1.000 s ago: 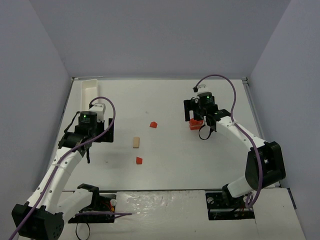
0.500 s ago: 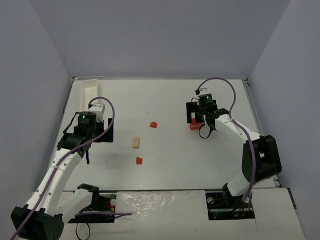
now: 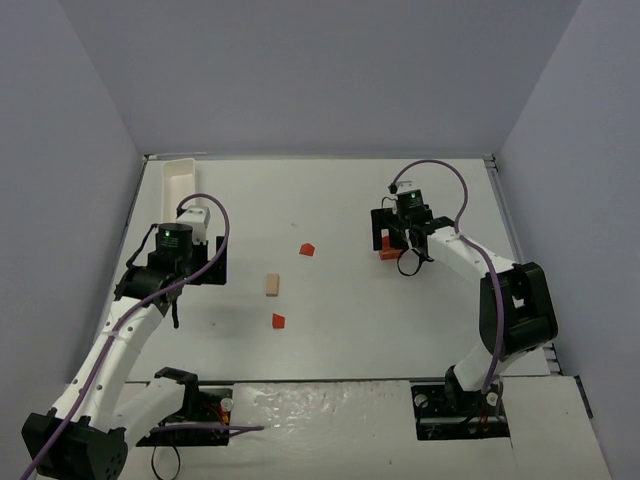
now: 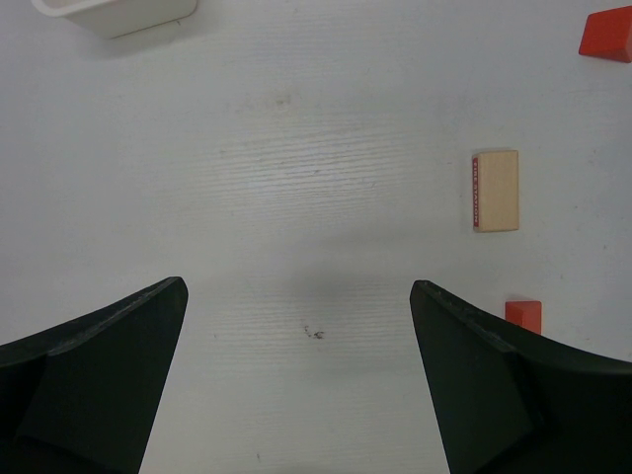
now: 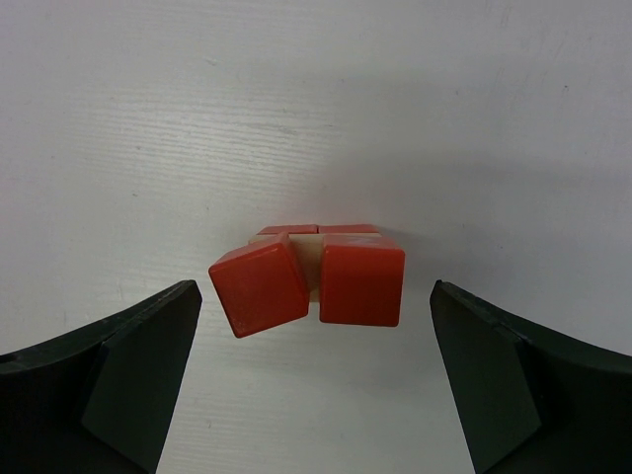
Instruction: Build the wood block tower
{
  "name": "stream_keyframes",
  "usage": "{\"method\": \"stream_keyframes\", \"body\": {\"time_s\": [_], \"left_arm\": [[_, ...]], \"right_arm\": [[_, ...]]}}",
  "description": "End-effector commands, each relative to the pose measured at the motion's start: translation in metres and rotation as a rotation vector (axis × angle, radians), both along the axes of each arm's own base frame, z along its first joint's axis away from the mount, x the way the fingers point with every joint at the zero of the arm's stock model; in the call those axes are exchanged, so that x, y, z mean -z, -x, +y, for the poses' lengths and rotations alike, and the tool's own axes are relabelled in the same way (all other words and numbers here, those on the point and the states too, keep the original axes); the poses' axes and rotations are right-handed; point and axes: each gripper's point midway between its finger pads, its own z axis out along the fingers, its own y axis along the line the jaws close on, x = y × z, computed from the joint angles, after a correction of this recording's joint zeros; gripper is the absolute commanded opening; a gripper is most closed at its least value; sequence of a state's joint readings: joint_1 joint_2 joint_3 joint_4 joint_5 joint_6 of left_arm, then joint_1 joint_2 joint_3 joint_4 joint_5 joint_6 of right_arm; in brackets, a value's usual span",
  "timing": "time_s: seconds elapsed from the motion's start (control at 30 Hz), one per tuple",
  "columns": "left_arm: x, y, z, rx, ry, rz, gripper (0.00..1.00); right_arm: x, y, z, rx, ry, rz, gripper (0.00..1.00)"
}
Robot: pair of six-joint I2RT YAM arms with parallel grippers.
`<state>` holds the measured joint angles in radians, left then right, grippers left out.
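The wood block tower [image 5: 311,276] shows in the right wrist view as two red cubes side by side on a pale tan piece, with more red blocks under it; the left cube sits skewed. From above, the tower [image 3: 389,250] stands at the table's right middle. My right gripper [image 5: 316,336] hovers over it, open, its fingers apart from the blocks on both sides. My left gripper [image 4: 296,326] is open over bare table at the left. A tan block [image 4: 496,191] and red blocks [image 4: 524,314] [image 4: 605,35] lie loose to its right.
A long white tray [image 3: 181,180] stands at the back left corner, its end [image 4: 118,12] showing in the left wrist view. Loose pieces lie mid-table: a red block [image 3: 306,249], a tan block [image 3: 271,285] and another red block [image 3: 278,321]. Grey walls enclose the table.
The right arm has lowered its gripper a little over the tower, and its elbow has swung in. The left arm has held still.
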<state>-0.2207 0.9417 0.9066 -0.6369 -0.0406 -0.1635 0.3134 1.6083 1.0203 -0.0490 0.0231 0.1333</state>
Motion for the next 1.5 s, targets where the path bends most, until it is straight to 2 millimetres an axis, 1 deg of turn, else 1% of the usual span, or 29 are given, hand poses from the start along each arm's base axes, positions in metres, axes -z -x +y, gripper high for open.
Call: {"method": "stream_keyframes", "body": {"time_s": [0.0,0.27,0.6,1.47], "left_arm": [[-0.0152,-0.0128,-0.0030,0.009,0.012,-0.064,0.95],[-0.0149,-0.0131,-0.0033,0.011,0.010,-0.063,0.95],[-0.0145,-0.0130,-0.0031,0.010,0.010,-0.062,0.95],[-0.0127,-0.0132,-0.0033,0.011,0.010,-0.055,0.95]], "right_arm": [[-0.0096,-0.0110,0.0027,-0.003,-0.020,-0.034,1.00],[-0.0085,-0.0138,0.0024,-0.008,-0.013,-0.032,0.97],[-0.0059,-0.0156,0.0028,-0.011,-0.009,-0.028,0.89],[-0.0051,-0.0184,0.0026,-0.029,0.007,-0.029,0.72]]}}
